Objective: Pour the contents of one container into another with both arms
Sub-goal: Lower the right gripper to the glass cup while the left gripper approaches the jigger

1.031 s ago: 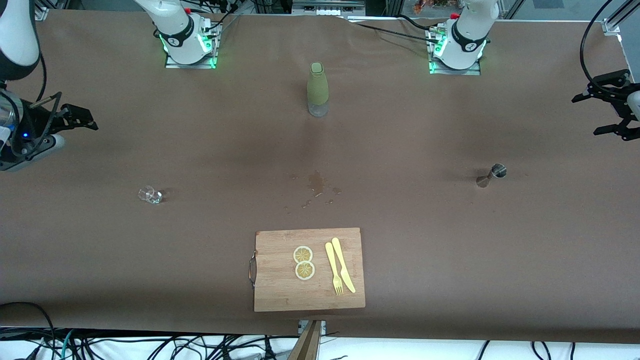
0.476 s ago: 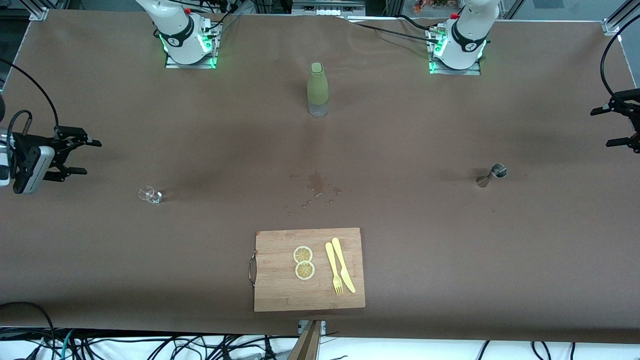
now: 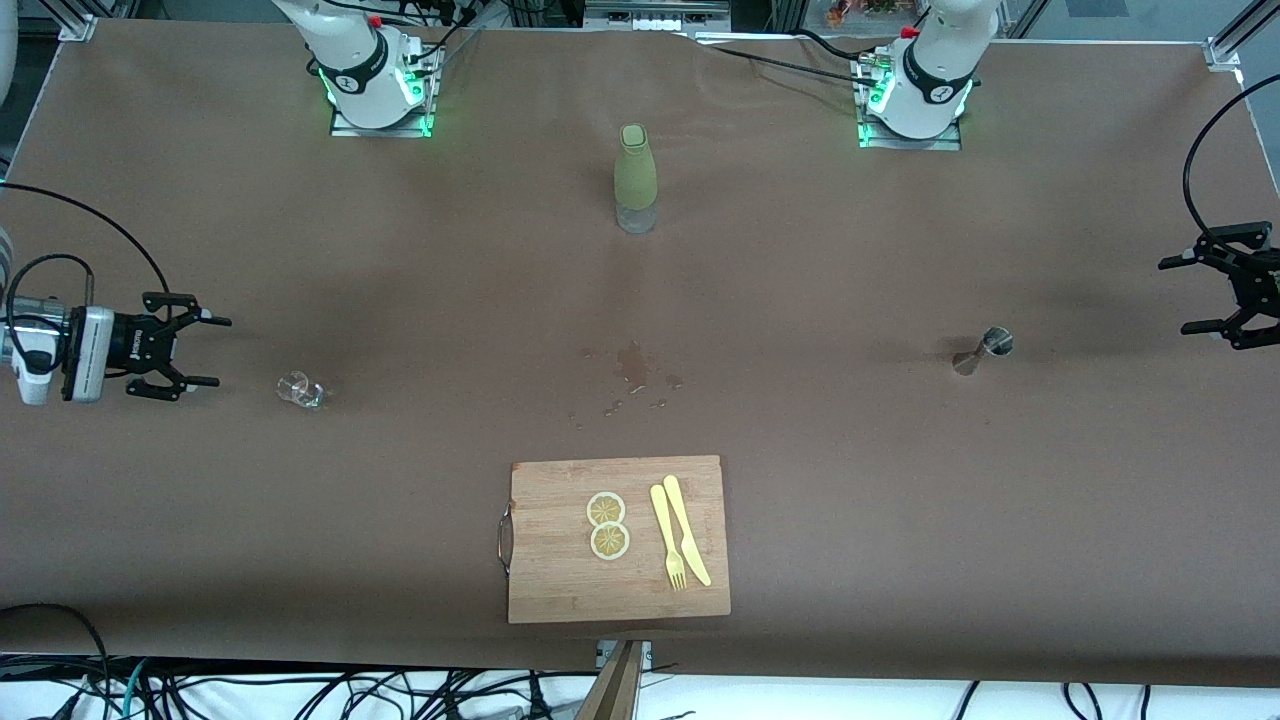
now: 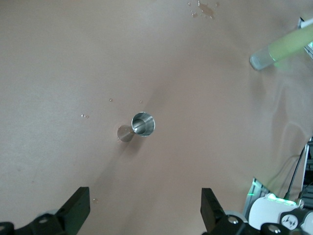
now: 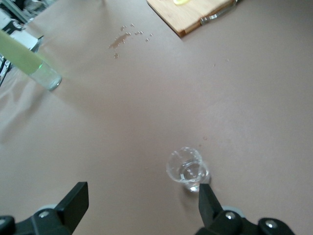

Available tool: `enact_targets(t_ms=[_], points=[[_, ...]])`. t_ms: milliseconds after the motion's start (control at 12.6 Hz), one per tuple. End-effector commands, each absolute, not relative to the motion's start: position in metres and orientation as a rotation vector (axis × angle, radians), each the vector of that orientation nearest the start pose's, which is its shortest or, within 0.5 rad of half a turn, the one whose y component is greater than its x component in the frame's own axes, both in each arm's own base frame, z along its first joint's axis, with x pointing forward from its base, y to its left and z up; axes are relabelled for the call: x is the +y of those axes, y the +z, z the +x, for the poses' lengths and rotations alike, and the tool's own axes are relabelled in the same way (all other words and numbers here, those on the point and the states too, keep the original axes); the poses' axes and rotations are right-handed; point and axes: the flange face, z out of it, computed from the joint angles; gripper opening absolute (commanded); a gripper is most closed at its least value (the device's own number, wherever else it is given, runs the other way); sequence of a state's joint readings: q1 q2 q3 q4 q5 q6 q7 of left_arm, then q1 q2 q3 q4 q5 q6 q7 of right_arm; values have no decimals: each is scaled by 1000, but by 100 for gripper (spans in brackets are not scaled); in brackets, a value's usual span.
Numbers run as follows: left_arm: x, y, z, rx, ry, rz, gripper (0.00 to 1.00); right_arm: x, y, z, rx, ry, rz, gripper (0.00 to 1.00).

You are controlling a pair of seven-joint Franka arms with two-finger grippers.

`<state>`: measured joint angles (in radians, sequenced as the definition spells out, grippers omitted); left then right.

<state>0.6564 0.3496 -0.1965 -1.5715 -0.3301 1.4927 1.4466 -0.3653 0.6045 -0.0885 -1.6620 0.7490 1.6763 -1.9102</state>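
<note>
Both claws have come lower since a second ago. Right claw hangs open over the desk at the right arm's end, near the small clear glass. Left claw hangs open at the left arm's end, near the steel jigger. Between the bases stands a green bottle. No writing is legible.

Two white jointed arms with black bands | green-lit bases | black looping cables | black two-finger grippers, right gripper
</note>
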Motion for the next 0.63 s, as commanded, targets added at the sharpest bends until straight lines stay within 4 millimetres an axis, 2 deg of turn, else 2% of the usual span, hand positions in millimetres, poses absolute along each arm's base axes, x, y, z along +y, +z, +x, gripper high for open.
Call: enact_targets(t_ms=[0, 159, 317, 555], points=[[275, 395, 561, -1247, 237, 2177, 100, -218, 210, 598, -1364, -668, -1877, 100], [289, 362, 561, -1323, 325, 2087, 100, -215, 170, 594, -1383, -771, -1800, 100], [305, 327, 555, -1359, 420, 1998, 100, -211, 148, 599, -1417, -823, -1765, 100], [313, 284, 551, -1361, 543, 1888, 100, -205, 140, 603, -1432, -813, -1758, 100]])
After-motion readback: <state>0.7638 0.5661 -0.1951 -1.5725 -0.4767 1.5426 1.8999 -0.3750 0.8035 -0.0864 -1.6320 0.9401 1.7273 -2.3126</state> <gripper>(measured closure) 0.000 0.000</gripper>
